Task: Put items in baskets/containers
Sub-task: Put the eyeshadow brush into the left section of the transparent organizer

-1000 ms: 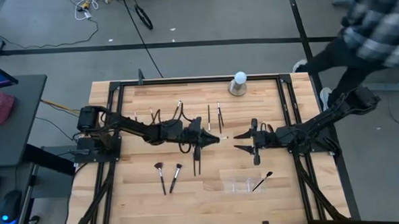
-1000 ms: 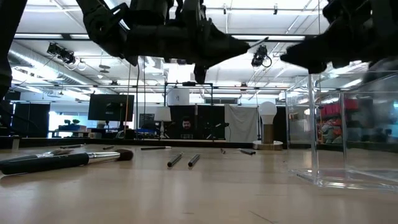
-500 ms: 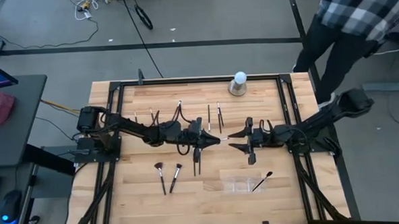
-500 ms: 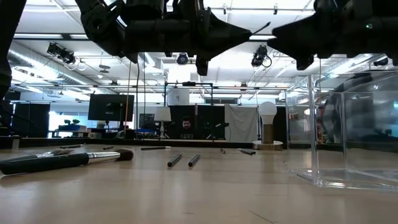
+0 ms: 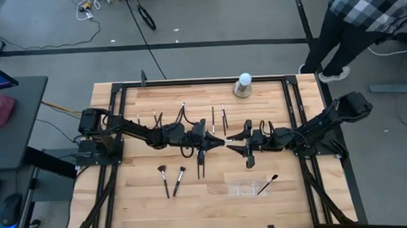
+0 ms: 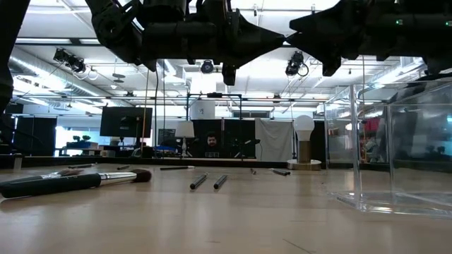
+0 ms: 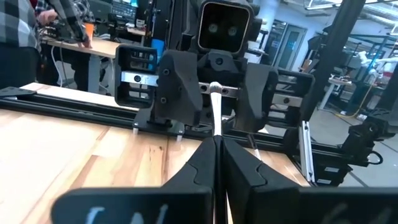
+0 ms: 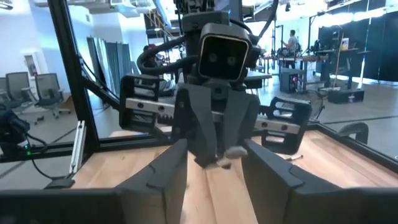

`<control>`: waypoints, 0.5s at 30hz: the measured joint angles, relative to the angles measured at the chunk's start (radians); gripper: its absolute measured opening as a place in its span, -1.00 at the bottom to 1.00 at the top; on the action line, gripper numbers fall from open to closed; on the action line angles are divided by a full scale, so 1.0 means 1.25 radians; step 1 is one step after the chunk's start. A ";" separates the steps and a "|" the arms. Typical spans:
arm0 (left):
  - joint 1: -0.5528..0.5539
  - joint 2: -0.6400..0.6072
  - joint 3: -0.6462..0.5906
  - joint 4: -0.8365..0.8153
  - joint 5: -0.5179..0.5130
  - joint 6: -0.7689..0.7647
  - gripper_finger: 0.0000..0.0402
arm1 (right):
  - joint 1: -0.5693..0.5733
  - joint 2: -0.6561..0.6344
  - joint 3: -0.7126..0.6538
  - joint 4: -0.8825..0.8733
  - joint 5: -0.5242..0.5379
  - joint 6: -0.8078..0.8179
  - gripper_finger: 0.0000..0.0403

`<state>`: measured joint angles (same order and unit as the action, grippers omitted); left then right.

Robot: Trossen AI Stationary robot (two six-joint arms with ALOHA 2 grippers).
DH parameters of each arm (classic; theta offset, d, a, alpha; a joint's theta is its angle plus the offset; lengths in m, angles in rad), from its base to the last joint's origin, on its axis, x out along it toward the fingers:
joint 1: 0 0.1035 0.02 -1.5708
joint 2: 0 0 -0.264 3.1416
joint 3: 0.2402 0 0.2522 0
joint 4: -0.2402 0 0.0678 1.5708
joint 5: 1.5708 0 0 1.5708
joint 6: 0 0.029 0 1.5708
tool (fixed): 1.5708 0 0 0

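Above the middle of the table my left gripper (image 5: 217, 141) is shut on a slim makeup brush (image 5: 228, 139) that sticks out level toward the table's right. My right gripper (image 5: 238, 142) faces it, open, one finger on either side of the brush's pale free end (image 7: 214, 88) and apart from it. The clear tray (image 5: 242, 188) stands near the front edge, and a dark brush (image 5: 267, 185) lies slanted at its right end. Other brushes lie flat on the wood: (image 5: 164, 179), (image 5: 179, 178), (image 5: 199, 166), (image 5: 213, 117), (image 5: 223, 115). My left gripper pinches the brush's black handle (image 7: 215, 127) between its two fingers. The fingers come level from the table's left and lie along the brush, which runs on past their tips. The brush is level and lifted clear of the table.
A white ball on a grey round base (image 5: 243, 85) stands at the far edge. More brushes lie at the far left (image 5: 183, 111), (image 5: 155, 118). A person in a plaid shirt (image 5: 364, 11) stands beyond the table's far right corner. Black frame rails border the table.
My right gripper has gone toward the table's left, up to the left gripper, and its open fingers now flank the brush's free end. My left gripper and the brush have stayed where they were. The person is still near the table.
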<state>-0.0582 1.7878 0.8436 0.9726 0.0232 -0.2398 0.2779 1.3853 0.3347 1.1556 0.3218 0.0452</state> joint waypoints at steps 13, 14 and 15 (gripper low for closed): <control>-0.001 0.000 0.000 -0.001 -0.003 0.029 -0.77 | 0.002 -0.010 0.001 -0.023 0.001 -0.017 -0.91; 0.000 0.000 0.000 -0.002 -0.004 0.037 -0.72 | 0.002 -0.020 0.001 -0.041 0.002 -0.004 -0.90; -0.002 0.000 0.000 -0.002 -0.005 0.042 -0.66 | 0.002 -0.035 0.001 -0.069 0.006 0.007 -0.90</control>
<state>-0.0601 1.7874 0.8440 0.9698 0.0173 -0.1870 0.2809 1.3418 0.3355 1.0693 0.3287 0.0537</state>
